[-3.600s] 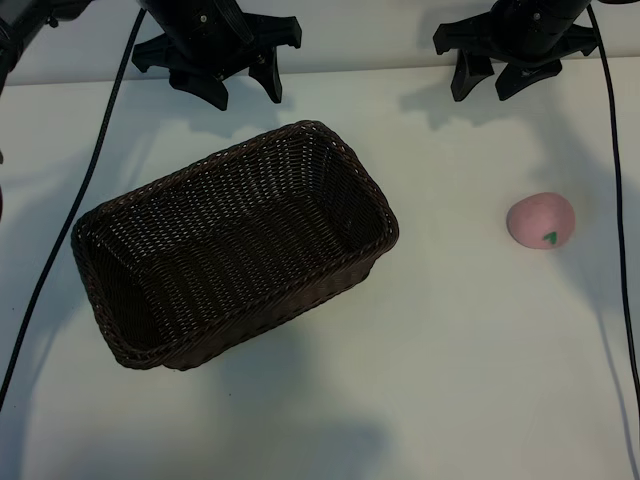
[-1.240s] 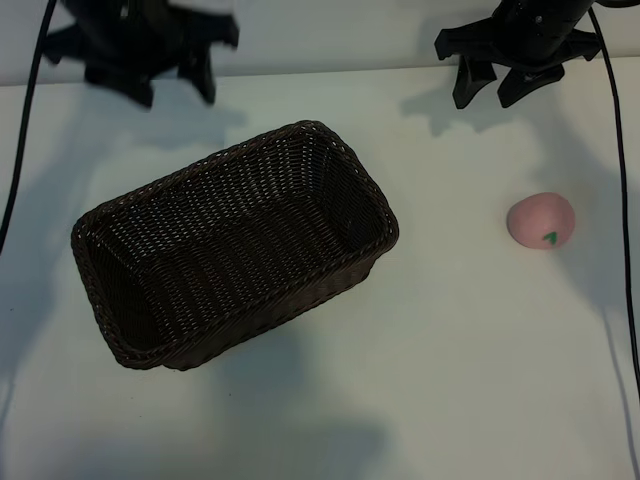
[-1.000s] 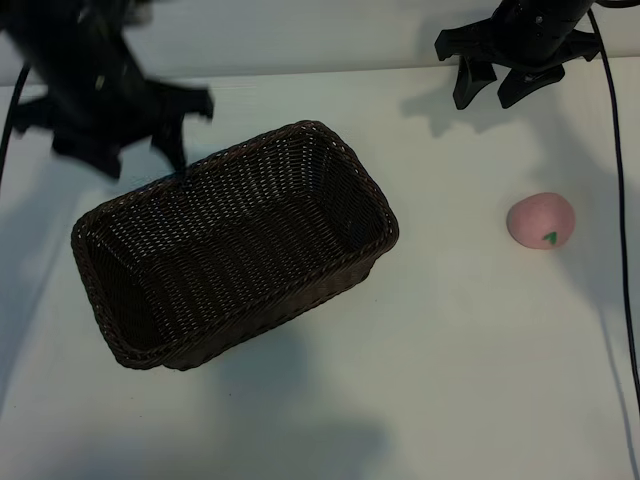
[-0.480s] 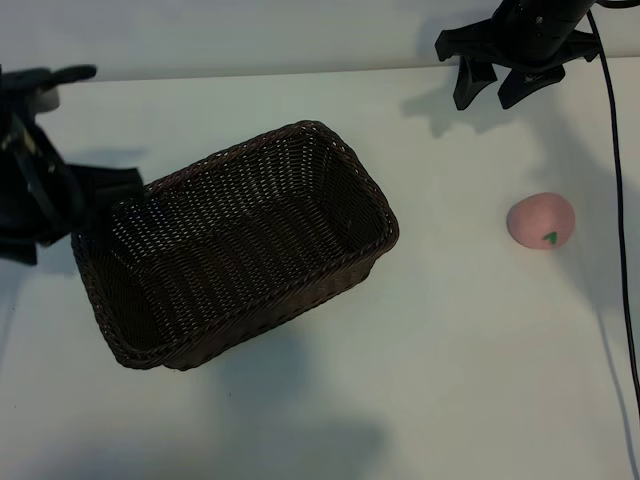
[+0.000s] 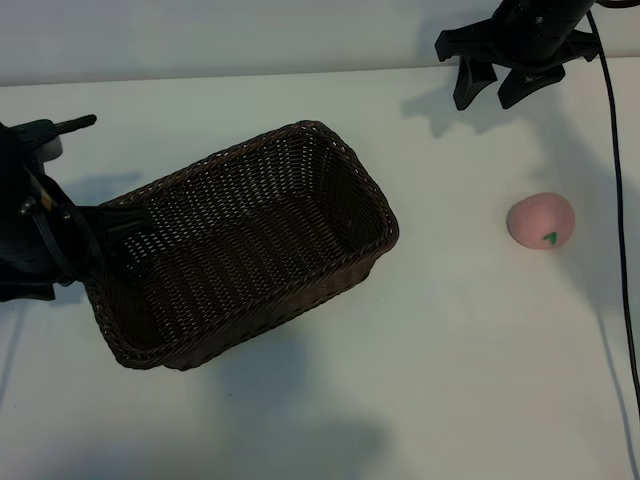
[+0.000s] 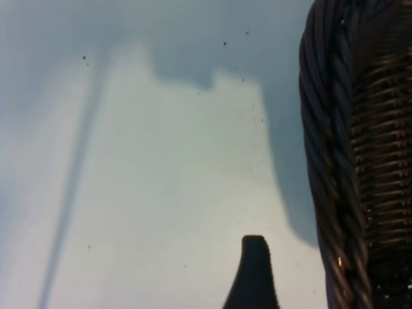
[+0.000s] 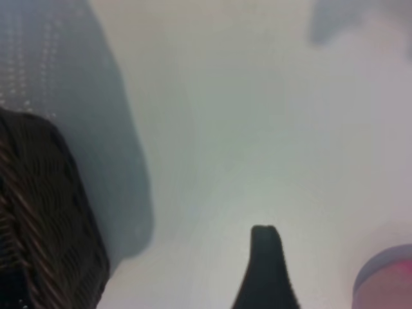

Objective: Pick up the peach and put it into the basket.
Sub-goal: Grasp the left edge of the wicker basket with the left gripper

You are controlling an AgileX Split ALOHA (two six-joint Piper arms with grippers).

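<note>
The left gripper has swung from the upper left down to the basket's left end, jaws spread, one finger over the rim. The right gripper sits upper right, spread, holding nothing. The peach lies at mid right on the table

Dark gripper fingertip over pale table. Woven basket corner to one side; sliver of pink peach at the opposite edge.
</note>
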